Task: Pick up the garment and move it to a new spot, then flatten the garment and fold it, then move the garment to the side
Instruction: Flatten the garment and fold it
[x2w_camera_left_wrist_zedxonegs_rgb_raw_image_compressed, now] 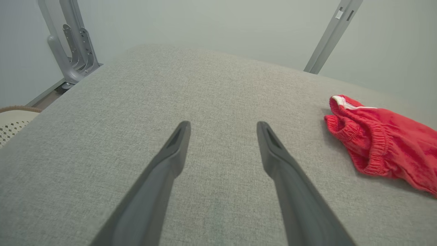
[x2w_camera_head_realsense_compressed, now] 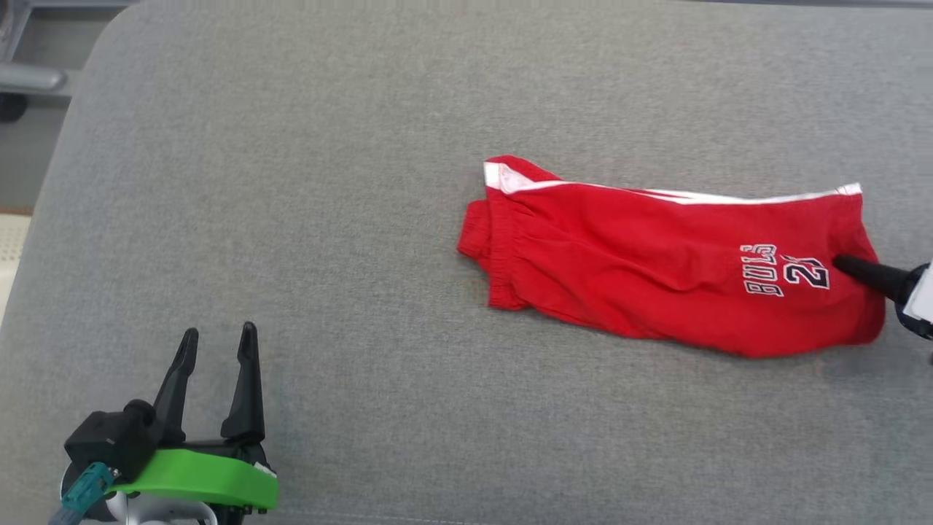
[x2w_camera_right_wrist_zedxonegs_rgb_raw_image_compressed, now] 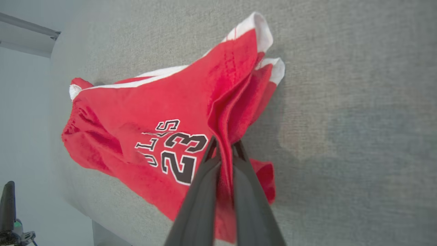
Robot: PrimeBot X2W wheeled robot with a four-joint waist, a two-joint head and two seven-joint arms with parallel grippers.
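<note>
Lying rumpled, red white-trimmed shorts (x2w_camera_head_realsense_compressed: 656, 277) sit pinched in jaws of the right gripper (x2w_camera_right_wrist_zedxonegs_rgb_raw_image_compressed: 223, 150); left gripper (x2w_camera_head_realsense_compressed: 220, 329) jaws spread.

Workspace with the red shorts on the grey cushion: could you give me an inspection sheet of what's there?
Surface: grey fabric-covered cushion, smooth.
Job's things: red basketball shorts, number 23 print, white side stripe, lying rumpled.
Clutter: nothing seen.
Tools: left tool open above bare fabric; right tool shut on a fold of the shorts.
Cables: teal connector at the left wrist.
Surroundings: grey metal frame, pale wall.
</note>
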